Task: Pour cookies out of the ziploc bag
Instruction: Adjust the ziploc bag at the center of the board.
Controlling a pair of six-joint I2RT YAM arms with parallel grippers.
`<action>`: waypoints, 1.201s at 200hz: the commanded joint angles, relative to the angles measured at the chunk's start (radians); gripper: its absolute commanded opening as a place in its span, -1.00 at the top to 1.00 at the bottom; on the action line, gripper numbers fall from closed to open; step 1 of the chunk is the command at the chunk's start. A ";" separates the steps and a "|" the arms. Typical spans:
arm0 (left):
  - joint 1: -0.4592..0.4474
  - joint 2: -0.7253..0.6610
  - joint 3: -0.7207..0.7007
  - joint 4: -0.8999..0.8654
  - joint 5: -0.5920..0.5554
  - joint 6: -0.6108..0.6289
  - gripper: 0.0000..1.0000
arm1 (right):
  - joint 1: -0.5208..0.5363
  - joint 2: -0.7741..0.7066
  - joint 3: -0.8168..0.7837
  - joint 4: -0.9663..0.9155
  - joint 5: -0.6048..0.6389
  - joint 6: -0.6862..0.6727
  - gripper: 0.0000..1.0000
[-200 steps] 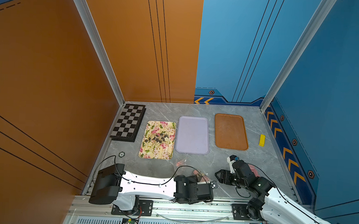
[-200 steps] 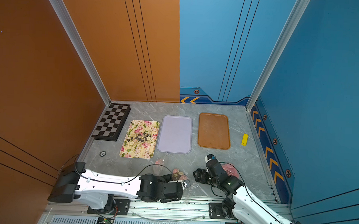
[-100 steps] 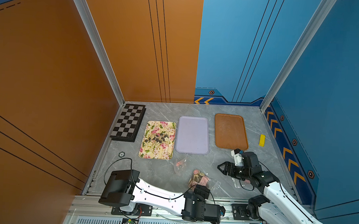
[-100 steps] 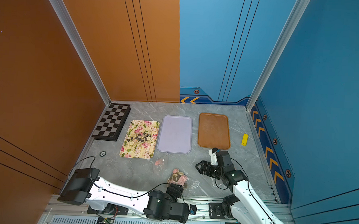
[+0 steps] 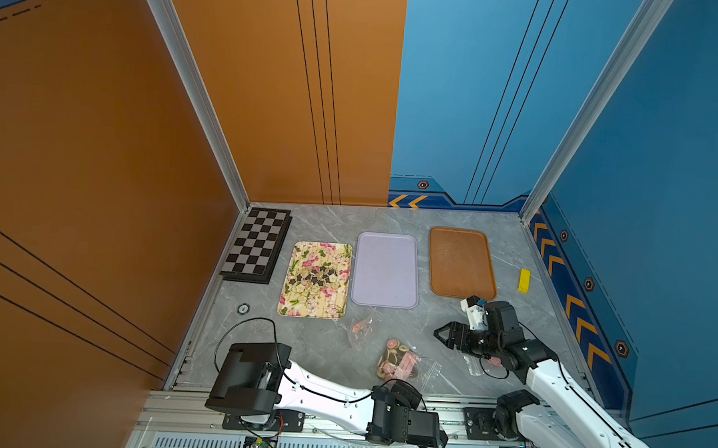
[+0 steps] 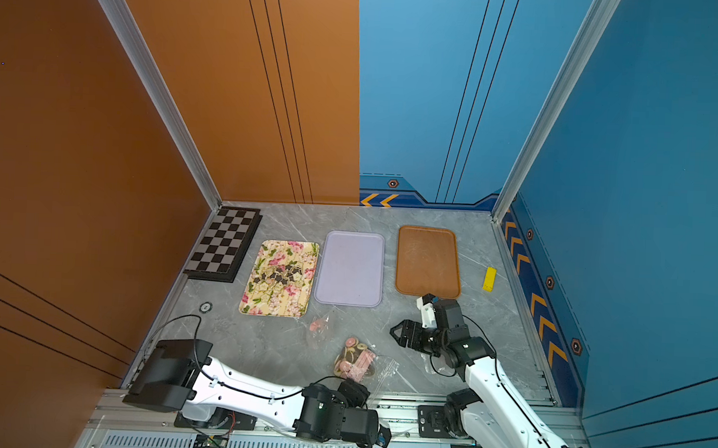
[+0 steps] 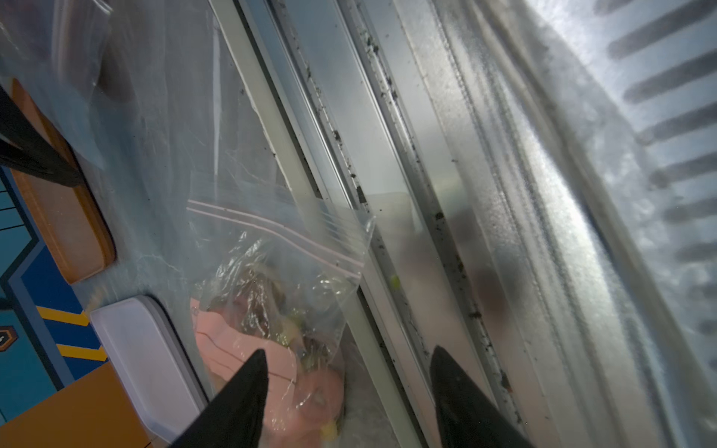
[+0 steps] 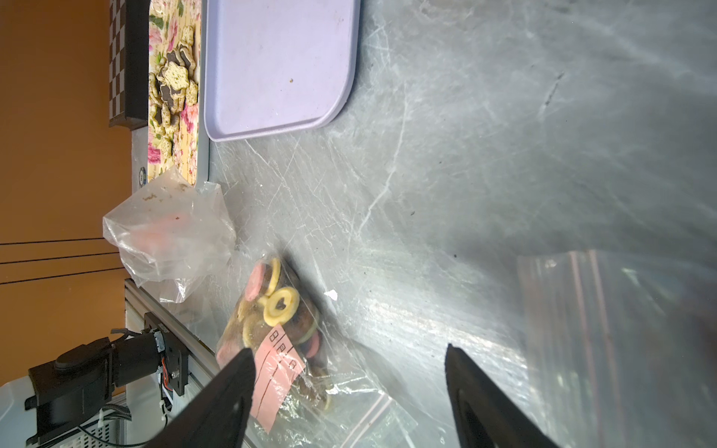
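Observation:
The clear ziploc bag [image 5: 424,367] lies flat near the table's front edge. Brown, yellow-ringed and pink round cookies [image 5: 393,355] are bunched inside it under a pink label [image 8: 271,372]. My left gripper [image 7: 348,351] is open at the front rail, one finger over the bag's [image 7: 279,271] filled end and the other over the rail; it holds nothing. In a top view it [image 5: 402,388] sits just in front of the bag. My right gripper [image 5: 442,334] is open to the bag's right, aimed toward it, empty [image 8: 349,349]. Star-shaped cookies [image 5: 315,275] lie on the floral tray [image 5: 304,306].
A crumpled clear bag [image 5: 361,329] lies behind the cookie bag, and another clear bag [image 5: 478,365] lies under my right arm. Behind stand a lavender tray [image 5: 385,270], a brown tray [image 5: 461,263], a chessboard [image 5: 258,245] and a yellow block [image 5: 524,280].
My left arm has pulled back from over the cookie bag to the front rail, uncovering the bag. My right wrist has swung a little away from the front edge; its gripper stays open.

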 commanded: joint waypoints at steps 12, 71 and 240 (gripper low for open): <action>0.025 0.015 -0.011 0.056 0.040 0.053 -0.33 | -0.005 -0.007 0.029 0.007 -0.011 -0.014 -0.58; 0.070 0.046 -0.001 0.095 0.028 0.111 -0.26 | -0.004 0.001 0.021 0.021 -0.006 -0.012 -0.59; 0.202 -0.004 -0.084 0.393 -0.019 0.030 1.00 | -0.006 0.095 0.103 0.051 0.004 -0.031 -0.59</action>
